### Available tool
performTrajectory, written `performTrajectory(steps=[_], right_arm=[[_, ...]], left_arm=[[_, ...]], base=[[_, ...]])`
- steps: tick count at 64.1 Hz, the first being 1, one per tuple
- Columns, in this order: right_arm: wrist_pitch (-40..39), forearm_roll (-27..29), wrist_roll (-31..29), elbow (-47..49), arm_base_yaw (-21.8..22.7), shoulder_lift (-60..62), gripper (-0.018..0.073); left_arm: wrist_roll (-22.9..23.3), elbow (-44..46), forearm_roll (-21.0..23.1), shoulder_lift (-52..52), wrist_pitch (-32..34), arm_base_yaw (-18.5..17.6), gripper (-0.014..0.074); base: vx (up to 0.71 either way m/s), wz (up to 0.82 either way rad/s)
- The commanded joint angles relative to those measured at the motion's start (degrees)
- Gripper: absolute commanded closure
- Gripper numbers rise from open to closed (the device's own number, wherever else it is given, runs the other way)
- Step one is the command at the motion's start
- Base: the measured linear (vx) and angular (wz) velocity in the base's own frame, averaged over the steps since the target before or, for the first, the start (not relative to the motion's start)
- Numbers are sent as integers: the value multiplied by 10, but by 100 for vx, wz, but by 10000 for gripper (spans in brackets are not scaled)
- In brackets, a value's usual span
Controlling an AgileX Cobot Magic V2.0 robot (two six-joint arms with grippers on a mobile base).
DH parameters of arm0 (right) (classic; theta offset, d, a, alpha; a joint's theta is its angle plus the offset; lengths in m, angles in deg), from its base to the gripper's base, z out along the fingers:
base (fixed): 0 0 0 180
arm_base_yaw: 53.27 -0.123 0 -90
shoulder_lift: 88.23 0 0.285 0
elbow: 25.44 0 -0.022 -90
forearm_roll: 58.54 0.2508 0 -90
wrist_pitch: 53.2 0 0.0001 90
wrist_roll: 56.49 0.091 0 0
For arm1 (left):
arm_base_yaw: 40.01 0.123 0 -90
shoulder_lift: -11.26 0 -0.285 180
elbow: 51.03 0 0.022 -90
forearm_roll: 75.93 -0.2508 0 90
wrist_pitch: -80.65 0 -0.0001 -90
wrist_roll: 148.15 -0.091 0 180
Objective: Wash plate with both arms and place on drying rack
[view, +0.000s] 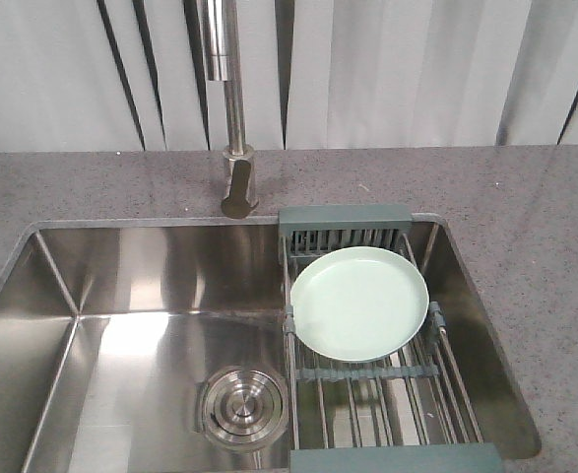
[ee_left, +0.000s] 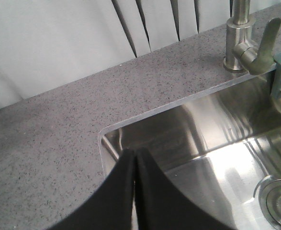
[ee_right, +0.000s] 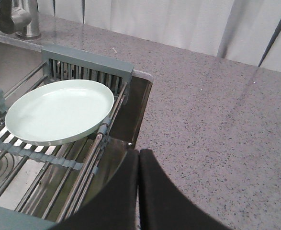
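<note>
Plate (view: 359, 303) lies flat on drying rack (view: 382, 384), right half of sink (view: 121, 286) — centre-right of front view. Right gripper (ee_right: 139, 158) nearer; plate sits up-left of its tips. Left gripper (ee_left: 135, 158) short of sink's far-left corner. Both pinched closed, holding nothing.

We are seeing bright, even light glaring off the sink (view: 121, 345); near grippers are blurring darkly.

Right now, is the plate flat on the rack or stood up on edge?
Flat, face up. The plate lies across the rack rods at the faucet end, over the sink, empty, with neither hand touching it.
</note>
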Motion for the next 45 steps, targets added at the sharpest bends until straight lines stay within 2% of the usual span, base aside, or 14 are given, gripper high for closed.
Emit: performTrajectory(steps=[1,15,26,45], right_arm=[[-39,-9,-2,15,1,-5,568],[-39,-9,-2,15,1,-5,568],[-40,-9,-2,15,1,-5,568],[-40,-9,-2,15,1,-5,568]], left_arm=[[10,-39,9,-53,86,1,602],[43,-163,14,-171,134,1,602],[44,-243,13,-253,148,1,602],[49,-288,15,-354,147,1,602]], base=[[0,0],[0,0],[0,0],[0,0]])
